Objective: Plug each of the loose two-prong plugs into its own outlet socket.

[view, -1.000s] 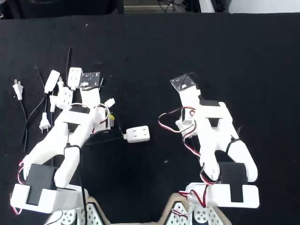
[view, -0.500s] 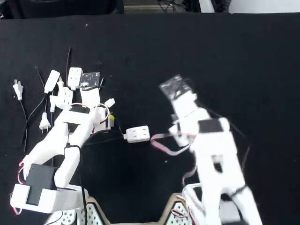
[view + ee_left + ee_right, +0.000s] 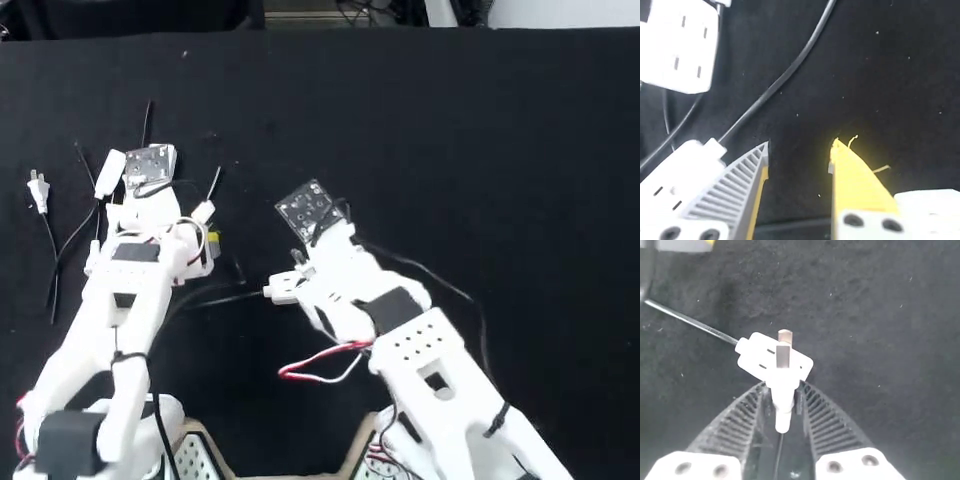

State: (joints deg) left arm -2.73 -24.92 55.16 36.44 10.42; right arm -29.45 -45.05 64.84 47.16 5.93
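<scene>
within the last second my right jaws, clamped on a two-prong plug (image 3: 781, 402), swung across to the outlet socket (image 3: 283, 290) left of centre, so insertion can begin; my left jaws, apart, shifted toward upper left.

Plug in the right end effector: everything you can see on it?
The plug is white, plastic-looking, with a slim neck and two flat grey metal prongs. The right end effector is shut on its body, one finger each side. A dark cord trails from its neck between the fingers. The prongs point away from the wrist, over a white outlet socket on the black table; contact with it is unclear.
</scene>
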